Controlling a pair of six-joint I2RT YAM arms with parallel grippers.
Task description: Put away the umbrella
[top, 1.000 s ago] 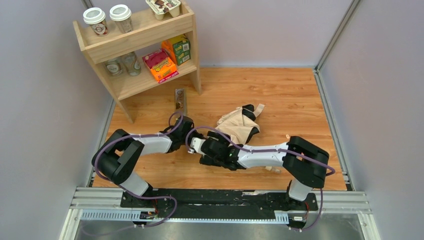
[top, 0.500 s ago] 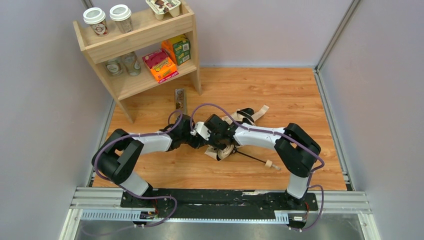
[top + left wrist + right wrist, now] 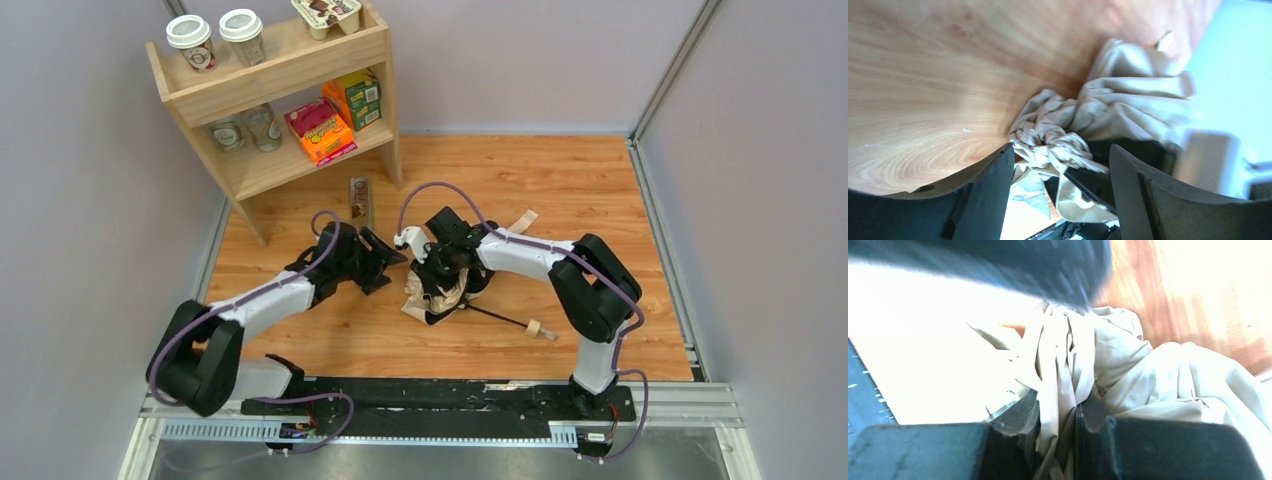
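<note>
Umbrella (image 3: 430,298) lies crumpled on the worktop (image 3: 600,200), in front and to the right of the shelf (image 3: 280,70). Right gripper (image 3: 1059,405) is pinched on bunched canopy fabric; left gripper (image 3: 1060,150) gapes empty just beside it. Best to gather the loose folds tight before lifting, as the thin cloth likely slips.

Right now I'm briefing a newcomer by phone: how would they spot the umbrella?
From the wooden shelf unit at far left, look to the middle of the wood-grain table. There lies a crumpled pale beige fabric umbrella, its thin black shaft ending in a small wooden knob; it is the only cloth thing, pinched in the right pincer.
</note>
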